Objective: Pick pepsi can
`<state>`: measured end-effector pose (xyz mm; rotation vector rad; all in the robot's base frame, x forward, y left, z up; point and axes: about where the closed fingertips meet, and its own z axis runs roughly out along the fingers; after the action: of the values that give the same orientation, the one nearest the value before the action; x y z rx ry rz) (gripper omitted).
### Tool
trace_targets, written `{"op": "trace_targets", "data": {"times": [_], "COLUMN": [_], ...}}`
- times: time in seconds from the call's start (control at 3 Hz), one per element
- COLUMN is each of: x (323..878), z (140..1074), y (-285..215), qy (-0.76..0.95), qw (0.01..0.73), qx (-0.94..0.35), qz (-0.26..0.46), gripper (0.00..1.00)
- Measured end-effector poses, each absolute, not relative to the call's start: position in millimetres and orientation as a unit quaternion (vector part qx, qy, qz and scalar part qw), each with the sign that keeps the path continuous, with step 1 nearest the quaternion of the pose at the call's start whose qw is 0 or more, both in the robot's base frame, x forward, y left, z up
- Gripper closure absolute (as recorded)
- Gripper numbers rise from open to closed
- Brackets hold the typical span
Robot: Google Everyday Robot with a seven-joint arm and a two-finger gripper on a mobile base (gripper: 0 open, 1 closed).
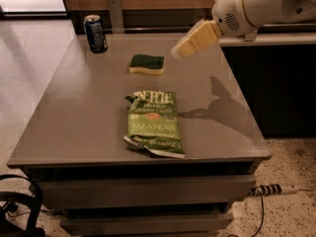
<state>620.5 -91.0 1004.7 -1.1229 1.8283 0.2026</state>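
Observation:
The pepsi can (pixel 96 33), dark blue with a silver top rim, stands upright at the far left corner of the grey table (pixel 84 107). My gripper (pixel 180 51) hangs in the air above the far right part of the table, its cream-coloured fingers pointing down and left. It is well to the right of the can, just right of the sponge, and touches nothing.
A green and yellow sponge (pixel 147 64) lies between the can and the gripper. A green jalapeño chip bag (pixel 154 122) lies flat at the table's middle front. A dark counter (pixel 266 73) stands to the right. Cables and a power strip (pixel 274 189) lie on the floor.

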Motion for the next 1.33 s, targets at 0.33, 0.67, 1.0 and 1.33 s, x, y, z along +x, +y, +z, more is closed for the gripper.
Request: {"op": "trace_targets", "data": {"times": [0.33, 0.67, 1.0, 1.33], "x": [657, 691, 724, 750], "z": [986, 967, 951, 942], "y": [-45, -7, 21, 28], "qy": [0.732, 0.717, 0.703, 0.692], "qw": [0.477, 0.491, 0.518, 0.548], "qx": [-0.475, -0.476, -0.457, -0.424], "qz": [0.104, 0.135, 0.172, 0.201], "gripper": [0.0, 0.0, 0.0, 0.0]}}
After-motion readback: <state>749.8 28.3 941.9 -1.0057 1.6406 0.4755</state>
